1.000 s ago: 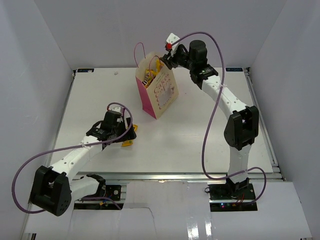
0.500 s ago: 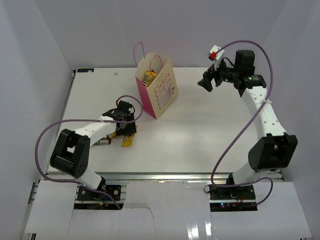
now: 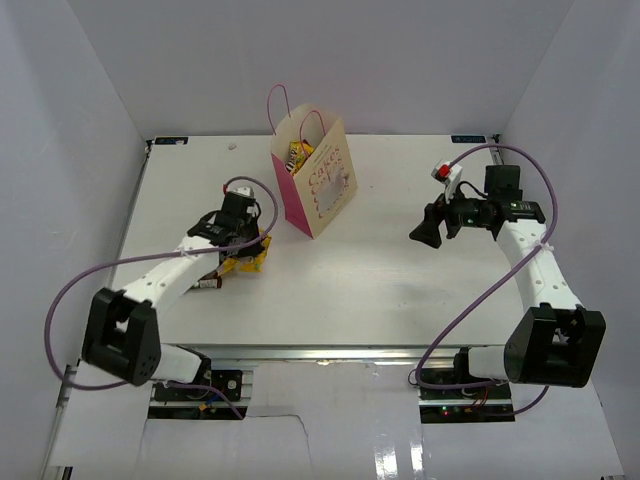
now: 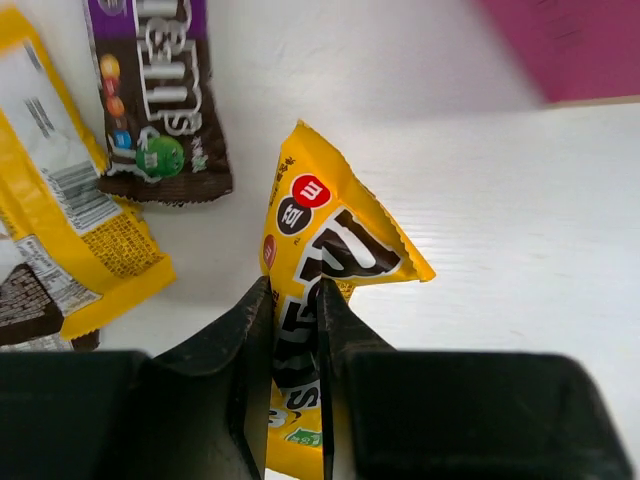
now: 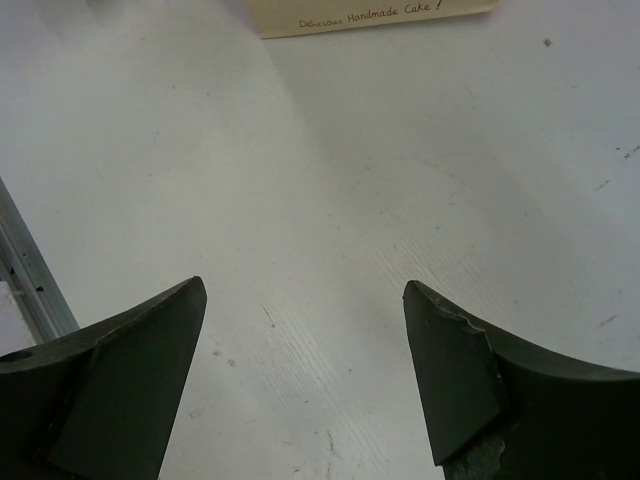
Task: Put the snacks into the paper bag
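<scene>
The paper bag [image 3: 318, 178] stands upright at the back middle of the table, tan with a pink side, and yellow and dark snacks [image 3: 298, 154] show in its mouth. My left gripper [image 3: 243, 245] is low over the table to the bag's front left, shut on a yellow candy packet [image 4: 330, 235] that sticks out past its fingertips [image 4: 255, 305]. A brown packet [image 4: 160, 110] and another yellow one [image 4: 70, 220] lie flat beside it. My right gripper [image 3: 425, 232] hangs open and empty to the right of the bag, above bare table [image 5: 330, 200].
A dark wrapper [image 3: 208, 283] lies near the left arm's forearm. The bag's pink side [image 4: 570, 45] shows at the top right of the left wrist view. The bag's tan printed edge [image 5: 370, 15] sits at the top of the right wrist view. White walls close in the table.
My left gripper has closed on the yellow packet. The right arm has swung away from the bag's mouth, toward the near right of the table, with its jaws open.
</scene>
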Robot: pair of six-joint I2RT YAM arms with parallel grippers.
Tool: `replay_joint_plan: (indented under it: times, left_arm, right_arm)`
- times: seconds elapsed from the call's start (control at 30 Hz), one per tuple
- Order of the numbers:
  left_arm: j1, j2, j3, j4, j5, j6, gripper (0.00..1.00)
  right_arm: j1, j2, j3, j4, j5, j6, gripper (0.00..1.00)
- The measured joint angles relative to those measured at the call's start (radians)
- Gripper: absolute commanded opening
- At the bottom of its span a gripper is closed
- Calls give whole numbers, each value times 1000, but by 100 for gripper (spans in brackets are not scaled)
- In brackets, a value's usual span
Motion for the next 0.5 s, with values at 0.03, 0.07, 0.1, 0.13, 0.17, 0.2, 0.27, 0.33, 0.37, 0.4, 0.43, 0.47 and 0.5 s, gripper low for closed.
replay_joint_plan:
  times: [0.03, 0.07, 0.1, 0.13, 0.17, 0.2, 0.27, 0.33, 0.37, 0.4, 0.43, 0.47, 0.5]
  left_arm:
    - [0, -54, 4, 1, 12, -1, 14]
    - [0, -112, 17, 2, 22, -2, 13]
    - [0, -163, 40, 8, 30, -2, 13]
    - [0, -202, 71, 17, 35, -2, 13]
    - [0, -224, 110, 22, 40, -1, 13]
    - [0, -231, 156, 32, 41, 2, 13]
    - [0, -208, 285, 50, 40, 16, 13]
    - [0, -148, 415, 80, 37, 34, 13]
    - [1, -114, 470, 91, 37, 45, 13]
    - [3, -71, 535, 96, 37, 61, 13]
    - [5, -28, 587, 107, 37, 73, 13]
    - [7, 20, 651, 103, 39, 88, 14]
    - [8, 79, 721, 110, 41, 102, 14]
  right_arm:
    - [-10, -4, 0, 0, -4, 0, 85]
    - [-18, -6, 0, 0, -8, 1, 85]
    - [-24, -7, 0, 0, -12, 1, 85]
    - [-28, -7, 0, 0, -16, 1, 85]
    - [-31, -7, 0, 0, -17, 2, 85]
    - [-35, -7, 0, 0, -22, 2, 84]
    - [-38, -7, 0, 0, -26, 4, 84]
    - [-40, -6, 1, 0, -31, 5, 84]
    - [-42, -6, 1, 0, -34, 6, 84]
    - [-43, -5, 1, 0, -38, 8, 83]
    - [-44, -5, 1, 2, -42, 12, 83]
    - [-44, -5, 1, 3, -44, 16, 83]
    - [-44, -5, 1, 6, -49, 22, 83]
